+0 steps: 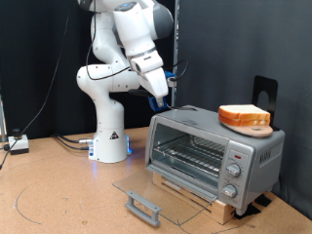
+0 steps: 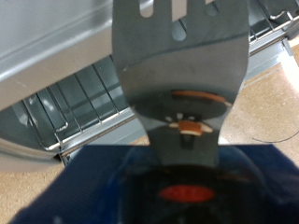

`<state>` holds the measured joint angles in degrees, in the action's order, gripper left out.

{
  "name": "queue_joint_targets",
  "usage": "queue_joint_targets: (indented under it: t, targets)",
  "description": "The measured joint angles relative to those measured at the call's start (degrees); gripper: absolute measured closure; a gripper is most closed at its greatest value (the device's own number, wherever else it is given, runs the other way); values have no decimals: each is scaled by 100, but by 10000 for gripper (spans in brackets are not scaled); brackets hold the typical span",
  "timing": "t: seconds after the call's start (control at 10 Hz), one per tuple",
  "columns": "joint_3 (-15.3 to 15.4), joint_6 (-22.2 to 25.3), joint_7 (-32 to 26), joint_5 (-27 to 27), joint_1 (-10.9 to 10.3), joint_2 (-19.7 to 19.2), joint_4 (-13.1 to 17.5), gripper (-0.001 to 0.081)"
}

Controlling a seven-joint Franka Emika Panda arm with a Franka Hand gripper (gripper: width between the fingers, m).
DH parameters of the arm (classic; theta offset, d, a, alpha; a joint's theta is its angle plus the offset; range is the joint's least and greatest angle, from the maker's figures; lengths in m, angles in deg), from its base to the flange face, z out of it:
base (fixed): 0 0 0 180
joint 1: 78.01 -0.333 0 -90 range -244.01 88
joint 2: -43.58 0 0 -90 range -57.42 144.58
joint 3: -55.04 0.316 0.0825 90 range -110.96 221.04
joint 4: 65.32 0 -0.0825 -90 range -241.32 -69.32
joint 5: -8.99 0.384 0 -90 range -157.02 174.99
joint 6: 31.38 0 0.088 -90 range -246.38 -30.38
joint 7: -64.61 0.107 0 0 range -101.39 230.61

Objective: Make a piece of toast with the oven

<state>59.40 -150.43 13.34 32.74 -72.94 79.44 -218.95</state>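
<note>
The oven [image 1: 216,148] stands on a wooden board at the exterior view's right. Its glass door [image 1: 161,193] is folded down flat, with the grey bar handle [image 1: 143,207] in front. The wire rack [image 1: 190,156] inside looks bare. My gripper [image 1: 162,95] hangs above and to the left of the oven's top corner. In the wrist view it [image 2: 187,182] is shut on the stem of a grey slotted spatula [image 2: 182,65], whose blade points at the open oven and its rack [image 2: 84,107]. The bread is on the oven's roof.
Two stacked orange-crusted slices on a round tan board [image 1: 245,118] lie on the oven's roof. A black stand [image 1: 265,93] rises behind it. The robot's white base [image 1: 109,136] stands on the brown table left of the oven, with cables [image 1: 19,144] further left.
</note>
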Motion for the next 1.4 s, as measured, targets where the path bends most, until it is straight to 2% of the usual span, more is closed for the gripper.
queue_joint_targets:
  t: [0.2,0.7,1.0,1.4]
  targets:
    - [6,338,1,-161,19,-729,506,410]
    - [95,-425,-76,239,-3,-589,221,410]
    - [281,-471,37,397,-56,-608,238,410]
    - [580,-481,468,496,-105,-740,337,410]
